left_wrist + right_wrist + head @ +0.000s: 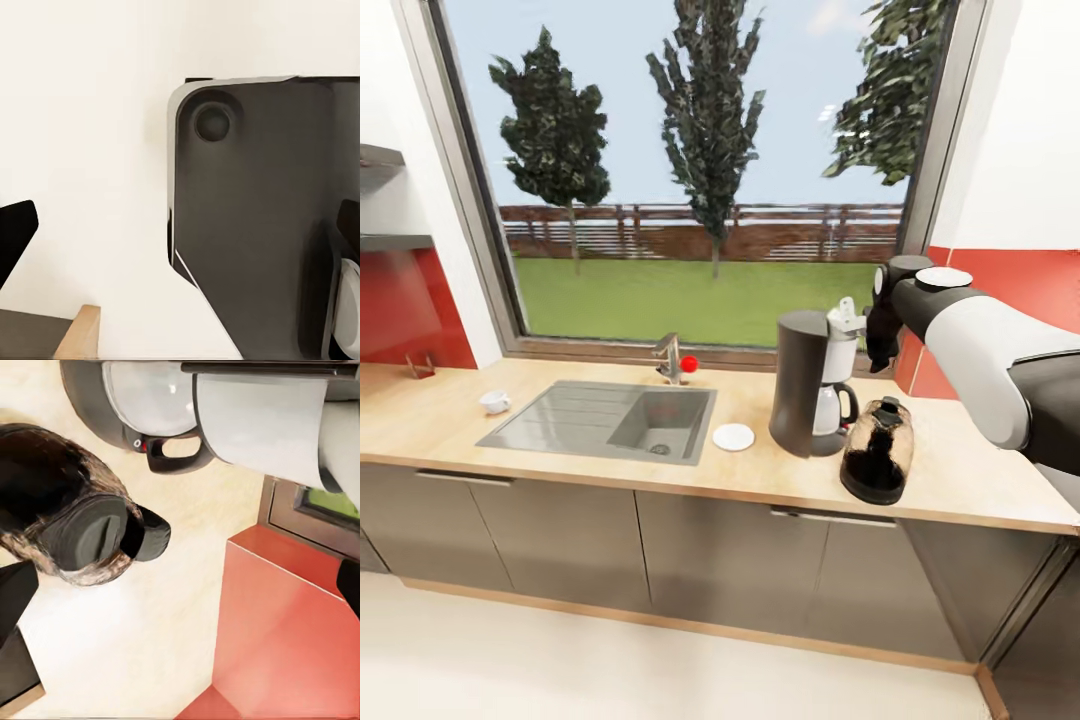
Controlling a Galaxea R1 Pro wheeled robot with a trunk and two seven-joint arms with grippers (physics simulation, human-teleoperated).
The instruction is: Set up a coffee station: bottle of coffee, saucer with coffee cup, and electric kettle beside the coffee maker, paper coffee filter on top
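With our right gripper [880, 345] raised just to the right of the tall dark grey coffee maker [807, 396], its 2 fingers spread and empty, we fear the arm could knock the squat clear-glass electric kettle [877, 451], which stands below the jaws, just beside the maker on the light-wood countertop [560, 470].
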